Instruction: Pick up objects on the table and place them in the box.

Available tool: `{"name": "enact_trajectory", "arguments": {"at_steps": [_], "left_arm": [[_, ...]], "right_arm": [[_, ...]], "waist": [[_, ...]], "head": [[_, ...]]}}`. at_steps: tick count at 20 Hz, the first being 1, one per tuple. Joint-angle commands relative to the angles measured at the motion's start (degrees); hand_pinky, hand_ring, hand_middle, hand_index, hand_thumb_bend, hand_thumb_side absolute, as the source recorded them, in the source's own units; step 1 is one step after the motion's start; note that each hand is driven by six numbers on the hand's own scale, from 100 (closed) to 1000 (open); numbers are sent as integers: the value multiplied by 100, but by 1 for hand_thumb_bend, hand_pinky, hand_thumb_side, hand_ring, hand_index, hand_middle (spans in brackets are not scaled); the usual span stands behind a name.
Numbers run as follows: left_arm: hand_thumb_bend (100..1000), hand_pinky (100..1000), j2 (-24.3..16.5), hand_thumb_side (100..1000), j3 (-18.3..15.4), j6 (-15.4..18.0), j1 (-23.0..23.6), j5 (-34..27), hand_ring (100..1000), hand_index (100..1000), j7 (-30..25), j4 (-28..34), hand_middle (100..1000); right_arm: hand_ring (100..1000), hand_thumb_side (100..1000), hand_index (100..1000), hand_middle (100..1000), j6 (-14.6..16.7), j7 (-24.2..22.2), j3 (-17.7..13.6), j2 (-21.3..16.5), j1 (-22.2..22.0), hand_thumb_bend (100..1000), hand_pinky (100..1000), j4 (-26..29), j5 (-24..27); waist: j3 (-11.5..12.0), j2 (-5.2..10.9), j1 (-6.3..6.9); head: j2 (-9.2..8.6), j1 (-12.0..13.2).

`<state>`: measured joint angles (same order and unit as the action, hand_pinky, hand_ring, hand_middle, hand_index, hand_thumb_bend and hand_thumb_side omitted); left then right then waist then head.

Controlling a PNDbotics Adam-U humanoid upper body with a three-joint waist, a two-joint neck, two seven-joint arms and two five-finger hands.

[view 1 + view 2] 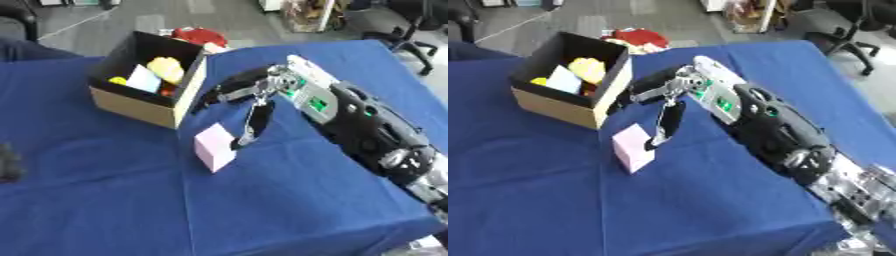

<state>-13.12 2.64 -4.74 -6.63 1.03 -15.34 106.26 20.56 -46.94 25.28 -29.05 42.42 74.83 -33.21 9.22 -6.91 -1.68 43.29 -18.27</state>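
Note:
A pink block (213, 147) stands on the blue table (105, 200), just in front of the cardboard box (131, 107). The open-topped box holds a yellow object (166, 68), a pale blue piece (143, 79) and small red and yellow bits. My right hand (262, 90) reaches in from the right and is open. Its fingers (219, 95) stretch toward the box's near corner, and its thumb (254, 122) points down, the tip at the block's right side. A dark shape at the left edge looks like my left hand (8, 162).
A red and white bundle (199, 36) lies on the floor beyond the table's far edge. An office chair (398, 30) stands at the upper right. My right forearm (367, 125) lies across the right half of the table.

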Motion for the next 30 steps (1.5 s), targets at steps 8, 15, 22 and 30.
{"name": "enact_trajectory", "arguments": {"at_steps": [8, 15, 22, 30], "left_arm": [[307, 717, -50, 628, -31, 11, -52, -2, 639, 794, 4, 63, 639], [306, 717, -45, 628, -40, 9, -43, -6, 639, 794, 16, 62, 639], [305, 717, -26, 627, -32, 11, -21, -19, 639, 794, 16, 58, 639], [304, 717, 53, 629, 74, 15, -79, -72, 638, 794, -85, 53, 638]], "right_arm": [[931, 170, 952, 868, 749, -41, -244, 296, 181, 476, 1000, -799, -888], [810, 100, 637, 503, 659, 782, -536, 300, 214, 366, 981, -720, -840], [750, 100, 612, 445, -134, 1615, -1301, 592, 881, 285, 962, -725, -505], [768, 100, 652, 480, -830, 2860, -2075, 1708, 1828, 287, 961, -2473, -2181]], "waist": [[20, 146, -37], [4, 159, -25], [-4, 198, 35], [237, 170, 166]], "head": [[-60, -1], [-69, 20], [-43, 33], [-76, -181]]}}
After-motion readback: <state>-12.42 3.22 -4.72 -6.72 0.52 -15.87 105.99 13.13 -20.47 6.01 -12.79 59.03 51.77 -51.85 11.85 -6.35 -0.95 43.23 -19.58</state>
